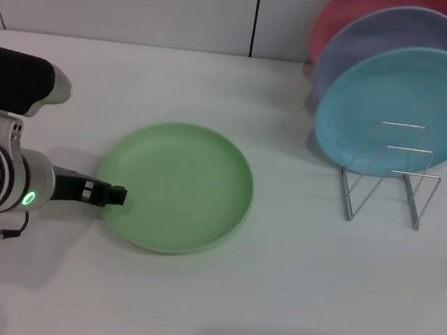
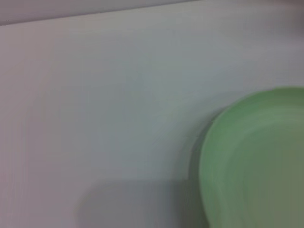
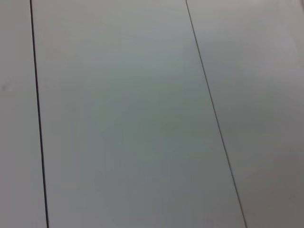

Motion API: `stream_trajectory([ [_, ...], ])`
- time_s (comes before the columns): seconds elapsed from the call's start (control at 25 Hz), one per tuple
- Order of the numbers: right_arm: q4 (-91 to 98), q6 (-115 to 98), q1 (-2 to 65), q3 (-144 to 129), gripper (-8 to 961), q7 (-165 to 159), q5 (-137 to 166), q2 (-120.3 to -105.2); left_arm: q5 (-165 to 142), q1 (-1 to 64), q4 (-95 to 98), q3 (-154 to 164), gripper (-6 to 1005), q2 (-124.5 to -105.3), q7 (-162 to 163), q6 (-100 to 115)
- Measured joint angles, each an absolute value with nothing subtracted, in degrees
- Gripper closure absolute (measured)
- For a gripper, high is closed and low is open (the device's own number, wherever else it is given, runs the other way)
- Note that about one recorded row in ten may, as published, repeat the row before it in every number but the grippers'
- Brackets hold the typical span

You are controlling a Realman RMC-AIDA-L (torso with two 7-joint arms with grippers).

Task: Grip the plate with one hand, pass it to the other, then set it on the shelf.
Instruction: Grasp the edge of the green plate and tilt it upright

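The green plate (image 1: 177, 186) lies flat on the white table (image 1: 289, 296), well left of the wire shelf (image 1: 390, 182), which already carries blue, lavender and red plates at its rear. The left gripper (image 1: 111, 195) sits low at the plate's left rim, fingertips at or touching the edge, reaching in from the left; whether its fingers are spread or closed on the rim cannot be told. The right gripper is out of sight, so the left arm is judged nearer for the first grasp.
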State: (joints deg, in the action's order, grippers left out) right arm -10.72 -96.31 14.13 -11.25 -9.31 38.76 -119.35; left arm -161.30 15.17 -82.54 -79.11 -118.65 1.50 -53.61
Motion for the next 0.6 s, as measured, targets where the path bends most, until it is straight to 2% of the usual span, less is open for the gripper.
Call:
stream_trajectory([
  [0.6, -10.7, -95.9, 14.2, -11.2, 135, -9.3, 38.8, -119.28, -160.3, 18.0, -78.1, -79.1, 196, -118.56, 1.5, -52.3],
])
